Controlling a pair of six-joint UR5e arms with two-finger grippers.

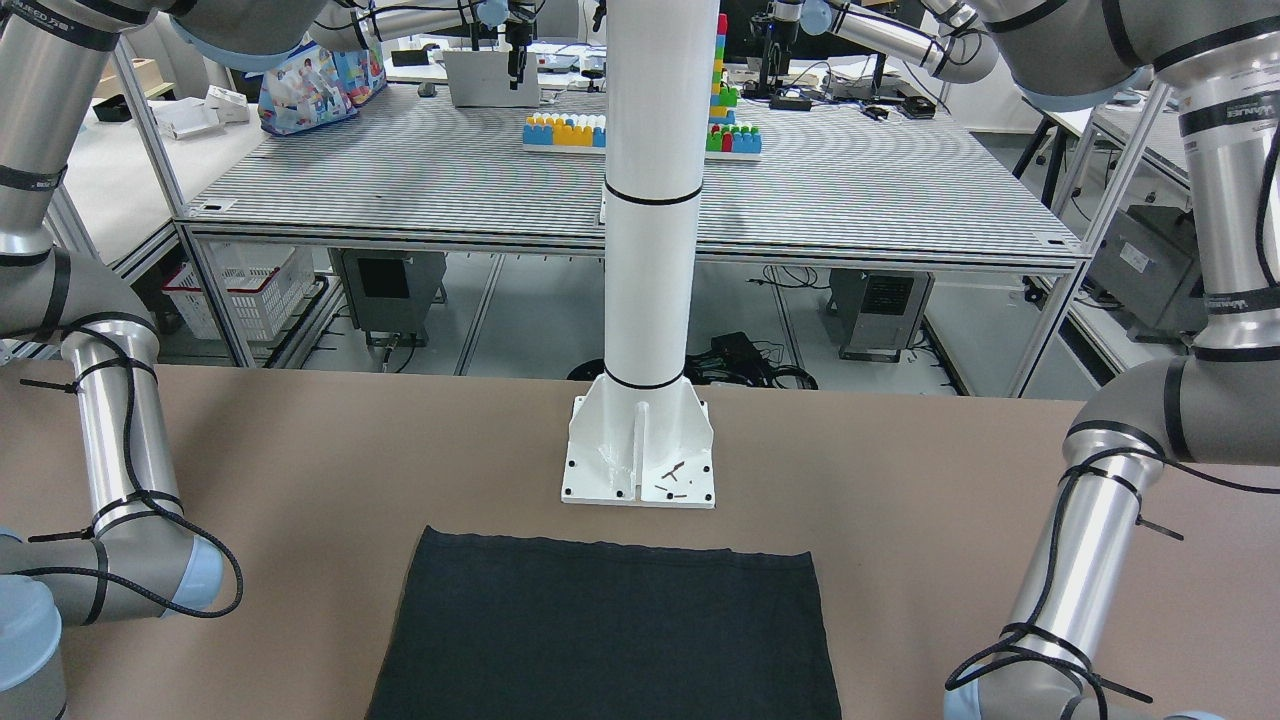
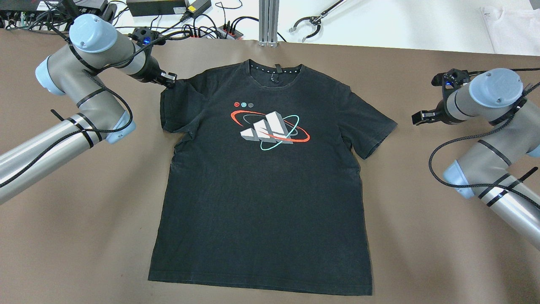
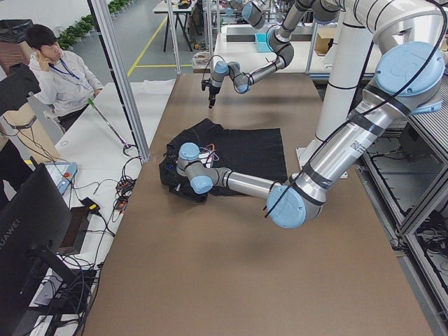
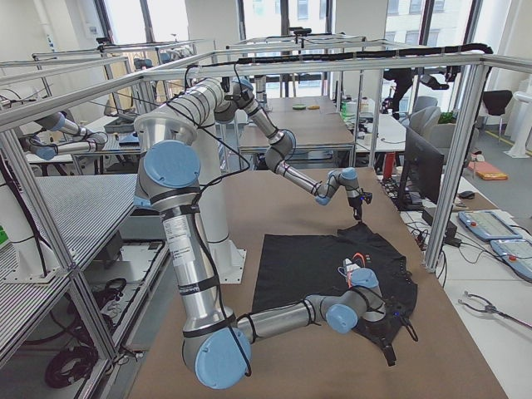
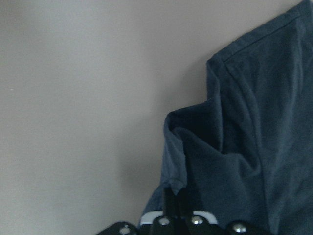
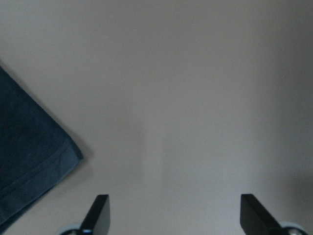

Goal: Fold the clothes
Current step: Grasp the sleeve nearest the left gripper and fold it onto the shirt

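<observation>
The clothes are one black T-shirt (image 2: 261, 190) with a red, white and teal print, spread flat and face up on the brown table, collar toward the far edge. My left gripper (image 2: 171, 80) is at the shirt's left shoulder by the sleeve. In the left wrist view it (image 5: 175, 196) is shut on a bunched fold of the black fabric (image 5: 254, 137). My right gripper (image 2: 419, 117) stands open over bare table just beyond the right sleeve. In the right wrist view its fingers (image 6: 100, 208) hold nothing, and the sleeve's hem (image 6: 29, 147) lies to their left.
The white pillar's base plate (image 1: 638, 460) stands just beyond the shirt's bottom hem (image 1: 610, 545). Cables and power bricks (image 2: 168, 8) line the far table edge, with a grabber tool (image 2: 310, 25) and a white cloth (image 2: 510, 21) behind. A person (image 3: 59, 70) sits off the table's end.
</observation>
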